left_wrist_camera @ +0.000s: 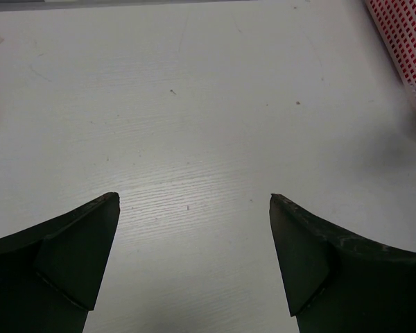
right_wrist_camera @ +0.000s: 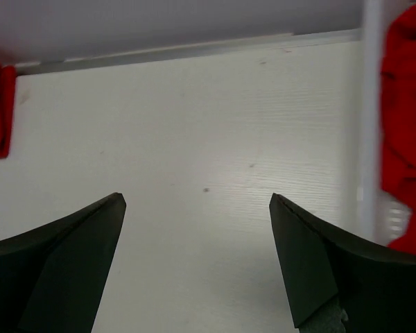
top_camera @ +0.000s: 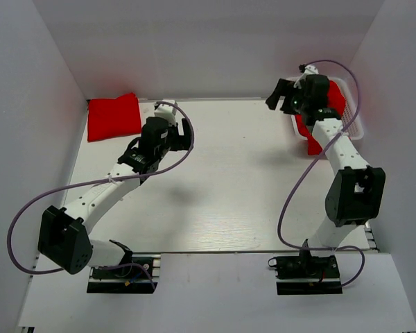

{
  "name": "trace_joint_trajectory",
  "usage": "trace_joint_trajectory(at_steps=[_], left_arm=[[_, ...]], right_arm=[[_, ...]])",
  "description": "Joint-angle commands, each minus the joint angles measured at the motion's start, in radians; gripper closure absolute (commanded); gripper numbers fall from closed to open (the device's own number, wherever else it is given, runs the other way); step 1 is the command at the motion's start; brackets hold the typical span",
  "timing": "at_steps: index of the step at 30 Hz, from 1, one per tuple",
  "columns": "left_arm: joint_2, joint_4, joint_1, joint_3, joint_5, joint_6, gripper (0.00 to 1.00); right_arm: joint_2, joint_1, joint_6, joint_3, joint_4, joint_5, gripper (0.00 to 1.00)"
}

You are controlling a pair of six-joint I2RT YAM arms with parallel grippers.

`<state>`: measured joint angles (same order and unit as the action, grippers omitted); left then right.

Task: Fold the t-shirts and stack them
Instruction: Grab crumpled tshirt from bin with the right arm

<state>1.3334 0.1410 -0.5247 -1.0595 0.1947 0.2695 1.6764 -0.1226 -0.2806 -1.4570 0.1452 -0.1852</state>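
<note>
At the far right, red shirts (top_camera: 310, 137) fill the basket (top_camera: 358, 121), one spilling over its rim; a folded shirt (top_camera: 114, 116) lies in the far left corner. We judge them light, limp and prone to bunching, best pinched at a loose hem or shoulder edge. Both the left gripper (left_wrist_camera: 194, 201) and right gripper (right_wrist_camera: 197, 198) stand wide, holding nothing, over the table (top_camera: 229, 187).

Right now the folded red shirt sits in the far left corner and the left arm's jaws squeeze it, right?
No. The folded red shirt sits in the far left corner, but the left arm has its jaws open and empty, as the left wrist view shows.
</note>
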Motion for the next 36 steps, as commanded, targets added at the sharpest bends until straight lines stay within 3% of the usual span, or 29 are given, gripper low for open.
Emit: trace_joint_trajectory(at_steps=[1,6,11,16,23,29,31,34,35,36], left_arm=[[-0.014,-0.038,0.009,-0.013,0.041,-0.026,0.01],[0.143,0.017,0.019,-0.131,0.002,-0.026,0.01],[0.26,0.066,0.046,-0.23,-0.061,-0.026,0.01],[0.299,0.057,0.055,-0.24,-0.1,-0.026,0.01],[0.348,0.066,0.074,-0.27,-0.13,-0.026,0.01],[0.368,0.086,0.083,-0.29,-0.12,-0.026,0.01],[0.368,0.086,0.083,-0.29,-0.12,-0.016,0.01],[0.377,0.077,0.092,-0.29,-0.12,-0.016,0.01],[0.377,0.077,0.092,-0.29,-0.12,-0.016,0.01],[0.377,0.077,0.092,-0.299,-0.12,-0.016,0.01]], right_arm=[[0.087,0.069,0.026,-0.115,0.169,0.154,0.1],[0.267,0.191,0.078,-0.44,0.371,0.311,0.1],[0.414,0.271,0.127,-0.595,0.51,0.346,0.1],[0.5,0.334,0.165,-0.621,0.482,0.285,0.1],[0.585,0.371,0.159,-0.632,0.28,0.095,0.1],[0.664,0.379,0.132,-0.666,0.225,0.009,0.1],[0.684,0.38,0.116,-0.675,0.218,-0.022,0.14],[0.677,0.379,0.112,-0.645,0.166,-0.071,0.36],[0.675,0.38,0.104,-0.631,0.139,-0.091,0.57],[0.669,0.377,0.101,-0.632,0.133,-0.092,0.7]])
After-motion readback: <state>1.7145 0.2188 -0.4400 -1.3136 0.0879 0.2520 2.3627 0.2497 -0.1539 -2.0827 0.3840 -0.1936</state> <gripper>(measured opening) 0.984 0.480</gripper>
